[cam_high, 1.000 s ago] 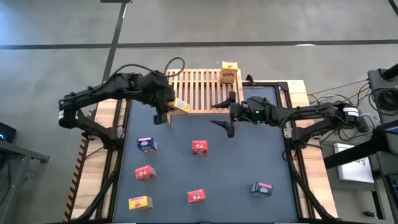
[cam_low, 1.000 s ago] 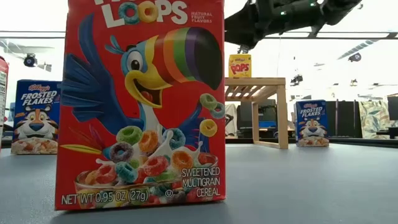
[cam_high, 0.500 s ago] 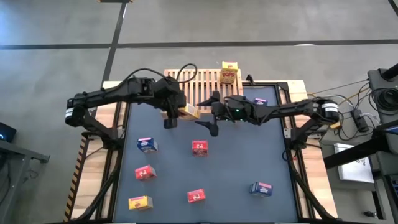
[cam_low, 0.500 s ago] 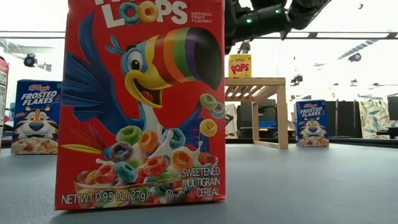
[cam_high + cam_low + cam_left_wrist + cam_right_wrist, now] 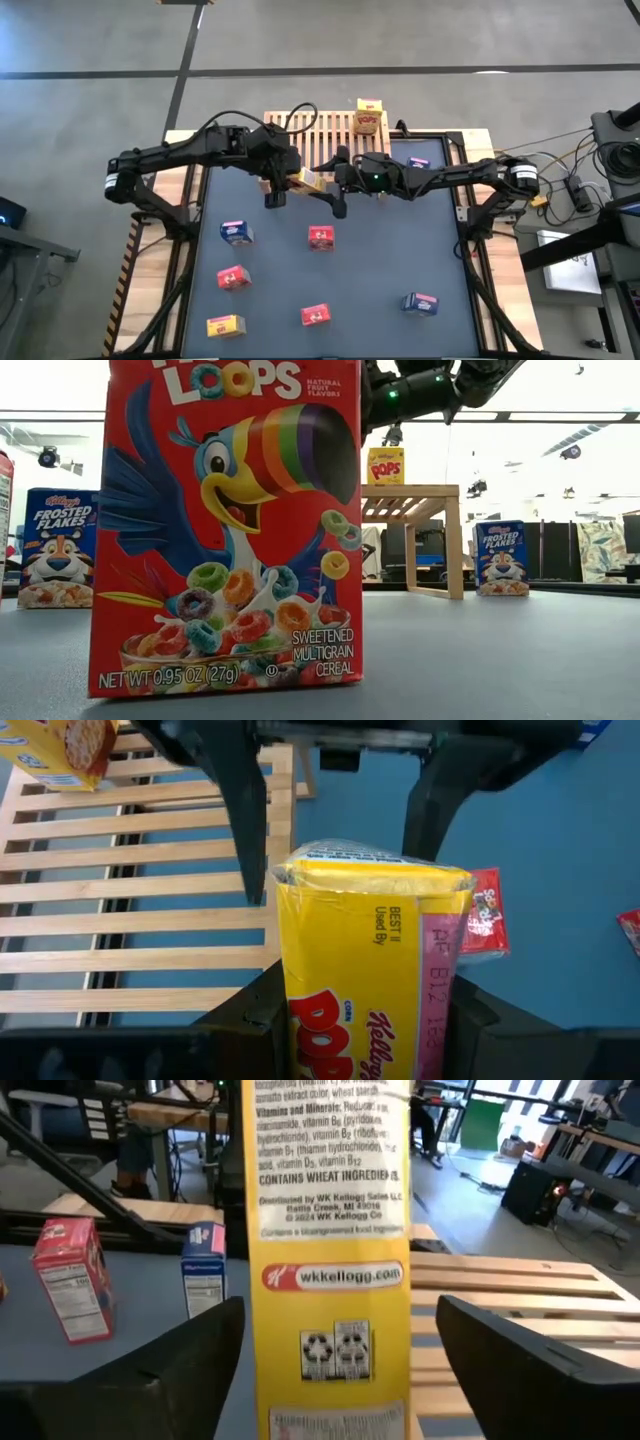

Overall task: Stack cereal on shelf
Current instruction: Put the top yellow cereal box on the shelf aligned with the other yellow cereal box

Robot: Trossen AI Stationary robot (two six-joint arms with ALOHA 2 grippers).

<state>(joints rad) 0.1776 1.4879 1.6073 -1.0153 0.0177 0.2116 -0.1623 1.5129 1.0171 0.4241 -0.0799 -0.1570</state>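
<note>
Dark grey table mat on a wood bench, grey floor around it; the low view looks across the mat into a bright room. Left gripper sits just left of frame centre in the high view, at the front edge of the shelf, fingers pinching a yellow cereal box by its sides. Right gripper meets it from the right, fingers spread wide with the same yellow box between them; the right wrist view shows a gap on each side of the box, so no contact there. A second yellow box stands upright on the shelf's far right corner, upper centre of the high view. A blue box lies on the mat right of the shelf. On the mat in the lower half of the high view: blue box, red box, red box, yellow box, red box, blue box, all well apart.
</note>
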